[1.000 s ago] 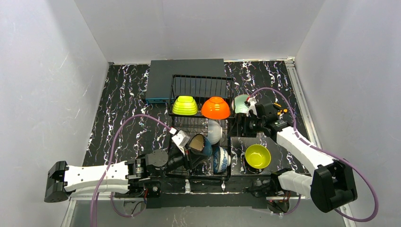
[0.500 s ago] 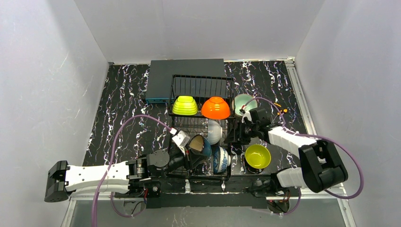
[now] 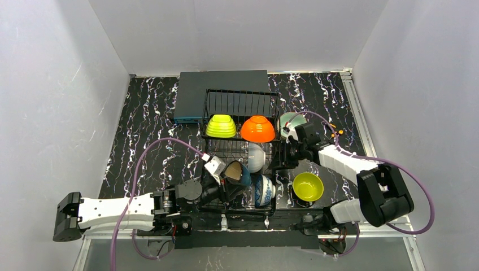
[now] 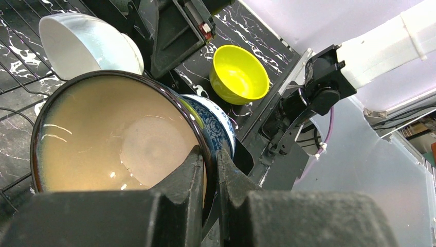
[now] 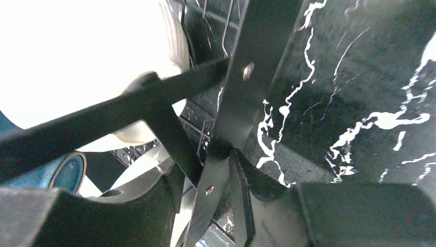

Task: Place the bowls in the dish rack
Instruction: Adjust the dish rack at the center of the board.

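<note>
My left gripper (image 4: 208,153) is pinched tight on the rim of the beige bowl (image 4: 118,146), dark outside and tan within. I hold it tilted over the near end of the dish rack (image 3: 240,104). The blue-white patterned bowl (image 4: 218,116) leans at the rack's near right corner, touching or nearly touching the bowl I hold. The white bowl (image 4: 87,46) stands on edge among the wires at the rack's middle. On the rack's raised back tier the lime green bowl (image 3: 221,126) and the orange bowl (image 3: 257,129) sit side by side. The mint bowl (image 3: 289,119) is at the rack's far right corner; whether inside or just outside, I cannot tell. The yellow bowl (image 3: 308,186) lies mouth up on the table (image 3: 152,141), just off the rack's right side. My right gripper (image 5: 203,167) is at that same side, jaws half apart astride a flat black strip (image 5: 257,62) of the rack's frame. A gap shows beside one finger (image 5: 154,200), so I am not clamped on it.
</note>
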Robot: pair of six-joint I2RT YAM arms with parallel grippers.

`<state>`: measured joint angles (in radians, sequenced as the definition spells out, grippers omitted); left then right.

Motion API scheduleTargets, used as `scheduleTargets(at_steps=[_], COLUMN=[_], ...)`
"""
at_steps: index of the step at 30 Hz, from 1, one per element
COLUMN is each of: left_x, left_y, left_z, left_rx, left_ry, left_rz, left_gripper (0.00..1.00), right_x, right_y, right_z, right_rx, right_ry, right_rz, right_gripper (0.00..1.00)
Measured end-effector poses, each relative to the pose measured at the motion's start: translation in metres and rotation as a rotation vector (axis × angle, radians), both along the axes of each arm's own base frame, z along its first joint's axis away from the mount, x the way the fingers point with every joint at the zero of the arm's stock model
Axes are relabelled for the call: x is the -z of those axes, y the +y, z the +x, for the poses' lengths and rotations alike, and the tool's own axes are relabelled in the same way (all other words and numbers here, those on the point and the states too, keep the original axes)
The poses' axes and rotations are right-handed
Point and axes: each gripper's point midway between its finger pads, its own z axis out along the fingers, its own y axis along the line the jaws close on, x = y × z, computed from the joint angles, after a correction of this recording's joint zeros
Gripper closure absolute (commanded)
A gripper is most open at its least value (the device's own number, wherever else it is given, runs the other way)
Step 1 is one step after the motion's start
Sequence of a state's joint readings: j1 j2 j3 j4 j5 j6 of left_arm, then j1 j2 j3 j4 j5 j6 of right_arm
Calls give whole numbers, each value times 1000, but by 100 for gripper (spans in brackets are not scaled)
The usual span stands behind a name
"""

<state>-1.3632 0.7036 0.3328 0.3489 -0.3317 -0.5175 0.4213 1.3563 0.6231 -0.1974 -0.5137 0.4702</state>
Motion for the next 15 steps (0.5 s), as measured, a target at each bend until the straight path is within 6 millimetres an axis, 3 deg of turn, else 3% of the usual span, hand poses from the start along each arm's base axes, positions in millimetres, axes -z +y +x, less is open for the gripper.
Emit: scheduleTargets(at_steps=[4,15], left_x=[-2,2], left_y=[0,1], left_z=[0,1], left_rx=[-3,-9], left_ry=[-2,3], left_rz=[-7,-2], left_gripper=[100,100], right_x=[-15,-19], right_y=[-2,-12], right_z=[15,14], right_rx=[-10,-43], right_ry=[-49,-59], right_rz=[-41,-138], right_gripper=[99,99])
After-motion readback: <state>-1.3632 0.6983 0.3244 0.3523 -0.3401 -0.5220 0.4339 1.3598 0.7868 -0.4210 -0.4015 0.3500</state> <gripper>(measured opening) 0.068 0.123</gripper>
